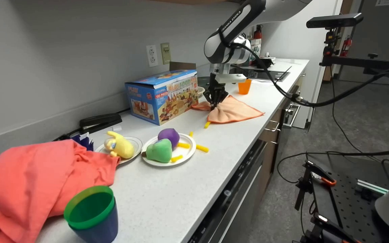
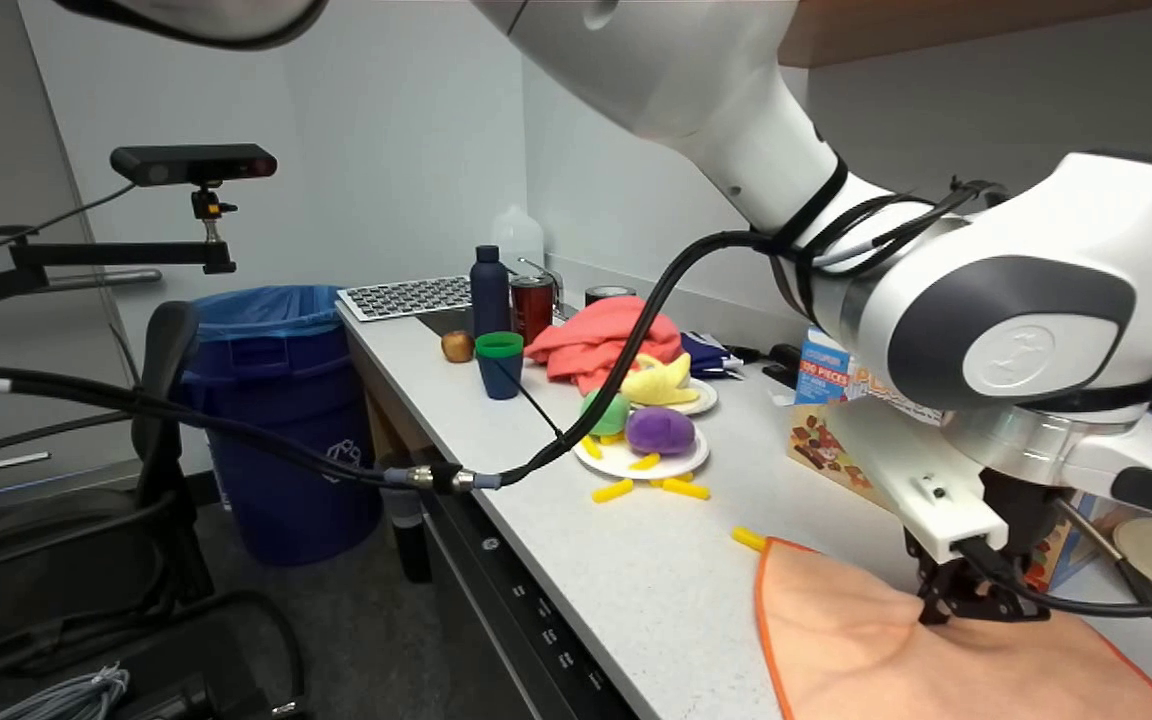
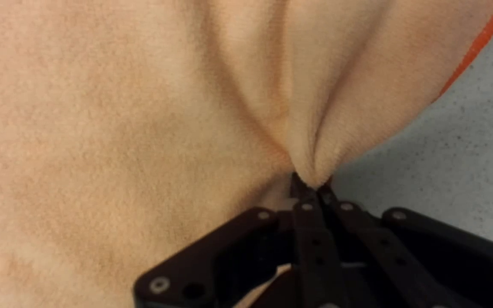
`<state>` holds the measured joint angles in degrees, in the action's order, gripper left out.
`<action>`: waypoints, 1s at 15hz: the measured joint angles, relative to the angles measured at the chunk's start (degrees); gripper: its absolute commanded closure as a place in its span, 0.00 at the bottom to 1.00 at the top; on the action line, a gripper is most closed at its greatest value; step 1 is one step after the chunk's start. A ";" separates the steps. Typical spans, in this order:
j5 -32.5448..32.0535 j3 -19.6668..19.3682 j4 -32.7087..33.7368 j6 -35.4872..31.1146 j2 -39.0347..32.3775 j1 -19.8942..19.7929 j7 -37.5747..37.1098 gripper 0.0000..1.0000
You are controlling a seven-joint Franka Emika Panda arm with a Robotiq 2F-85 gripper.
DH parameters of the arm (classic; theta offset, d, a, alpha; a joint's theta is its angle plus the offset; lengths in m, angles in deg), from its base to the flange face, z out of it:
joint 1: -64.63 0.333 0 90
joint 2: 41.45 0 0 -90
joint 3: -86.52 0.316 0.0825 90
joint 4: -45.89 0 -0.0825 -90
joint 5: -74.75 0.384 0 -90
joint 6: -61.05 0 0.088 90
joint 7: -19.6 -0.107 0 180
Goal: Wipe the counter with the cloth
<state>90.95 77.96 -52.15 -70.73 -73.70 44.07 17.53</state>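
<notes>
Right below the gripper (image 3: 313, 188), the cloth (image 1: 235, 110) lies spread over the counter (image 1: 167, 192) — a puckered fold of it pinched between the closed jaws. From where I stand it seems light, soft and limp, apt to bunch when pushed — so a gathered fold, rather than a lone edge, looks the surer hold for dragging it.

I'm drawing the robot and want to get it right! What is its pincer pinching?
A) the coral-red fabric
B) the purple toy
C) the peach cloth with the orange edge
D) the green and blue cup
C, because in the wrist view the pincer is shut on a gathered fold of the peach cloth, with creases fanning out from the pinched spot.
</notes>
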 measured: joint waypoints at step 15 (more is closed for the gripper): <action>-0.52 3.19 0.15 3.62 3.21 2.11 4.49 0.99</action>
<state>90.43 81.16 -52.00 -67.11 -70.49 46.17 22.02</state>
